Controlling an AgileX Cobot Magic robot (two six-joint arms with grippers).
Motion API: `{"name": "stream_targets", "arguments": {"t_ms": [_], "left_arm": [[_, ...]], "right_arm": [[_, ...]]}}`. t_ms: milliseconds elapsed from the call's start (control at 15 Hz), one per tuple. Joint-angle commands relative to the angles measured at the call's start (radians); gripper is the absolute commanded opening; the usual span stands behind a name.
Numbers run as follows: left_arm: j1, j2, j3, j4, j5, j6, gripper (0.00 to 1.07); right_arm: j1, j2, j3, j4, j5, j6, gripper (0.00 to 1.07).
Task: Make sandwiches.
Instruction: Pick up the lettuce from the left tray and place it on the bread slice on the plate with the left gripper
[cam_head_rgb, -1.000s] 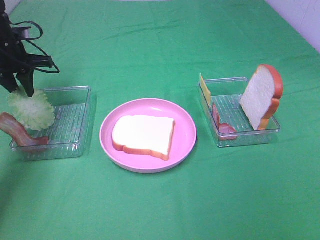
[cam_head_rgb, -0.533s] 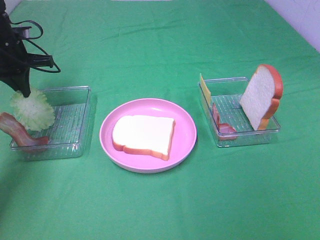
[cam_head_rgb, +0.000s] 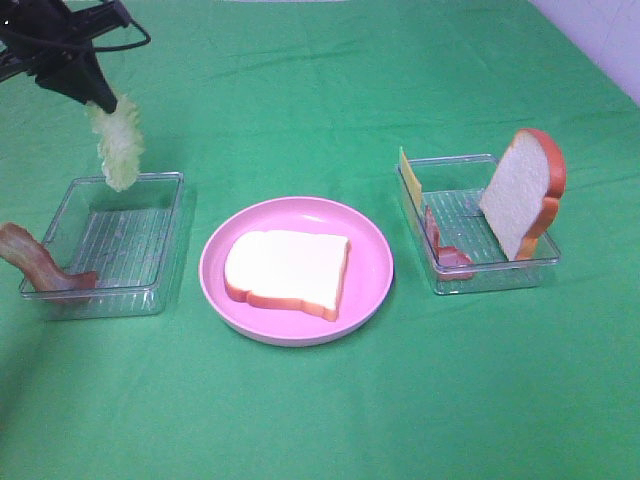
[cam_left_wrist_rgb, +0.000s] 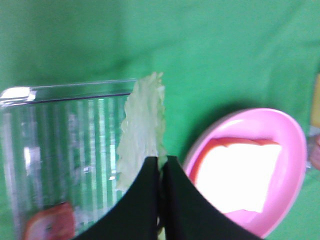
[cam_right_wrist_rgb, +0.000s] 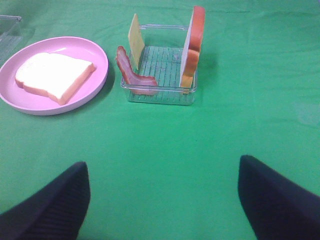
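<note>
My left gripper (cam_head_rgb: 101, 99) is shut on the pale green lettuce leaf (cam_head_rgb: 119, 146), which hangs above the far edge of the left clear tray (cam_head_rgb: 171, 250). In the left wrist view the shut gripper (cam_left_wrist_rgb: 161, 161) pinches the lettuce (cam_left_wrist_rgb: 140, 129). One bread slice (cam_head_rgb: 288, 270) lies flat on the pink plate (cam_head_rgb: 372, 250). The second bread slice (cam_head_rgb: 522, 192) leans upright in the right tray (cam_head_rgb: 497, 278), with yellow cheese (cam_head_rgb: 409, 172) and a reddish strip (cam_head_rgb: 441, 246). A bacon strip (cam_head_rgb: 35, 262) leans on the left tray's corner. My right gripper (cam_right_wrist_rgb: 162, 200) is open, above bare cloth, out of the high view.
A green cloth (cam_head_rgb: 320, 400) covers the whole table. In the right wrist view the plate (cam_right_wrist_rgb: 96, 56) with its bread (cam_right_wrist_rgb: 52, 75) lies beside the right tray (cam_right_wrist_rgb: 160, 95). A pale wall edge (cam_head_rgb: 600, 30) shows at the far right corner.
My left gripper has lifted the lettuce leaf out of the left tray and carried it up and slightly right. The rest has not moved.
</note>
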Motion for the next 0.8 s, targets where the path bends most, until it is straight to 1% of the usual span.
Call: {"name": "stream_targets", "arguments": {"t_ms": [67,133,200,333,400,467,667,733,800], "left_arm": [[-0.049,-0.008,-0.003,-0.196,0.052,0.099,0.0],[-0.049,-0.008,-0.003,-0.196,0.052,0.099,0.0],[-0.134,-0.008,-0.003,-0.225,0.033,0.124,0.0],[-0.25,-0.001,-0.003,-0.225,-0.008,0.124,0.0],[-0.326,0.01,-0.003,-0.217,-0.02,0.124,0.0],[-0.326,0.01,-0.003,-0.217,-0.02,0.124,0.0],[-0.443,0.067,-0.003,-0.213,-0.036,0.125,0.0],[-0.471,0.092,-0.004,-0.214,-0.046,0.133,0.0],[-0.478,0.108,-0.004,-0.206,-0.044,0.139,0.0]], "right_arm": [[-0.001,-0.011,0.002,0.004,-0.008,-0.001,0.77],[-0.001,-0.011,0.002,0.004,-0.008,-0.001,0.77],[-0.001,-0.011,0.002,0.004,-0.008,-0.001,0.77],[-0.001,-0.011,0.002,0.004,-0.008,-0.001,0.77],[-0.001,-0.011,0.002,0.004,-0.008,-0.001,0.77],[-0.001,-0.011,0.002,0.004,-0.008,-0.001,0.77],[-0.001,-0.011,0.002,0.003,-0.008,-0.001,0.77],[-0.001,-0.011,0.002,0.003,-0.008,-0.001,0.77],[-0.001,-0.011,0.002,0.003,-0.008,-0.001,0.77]]}}
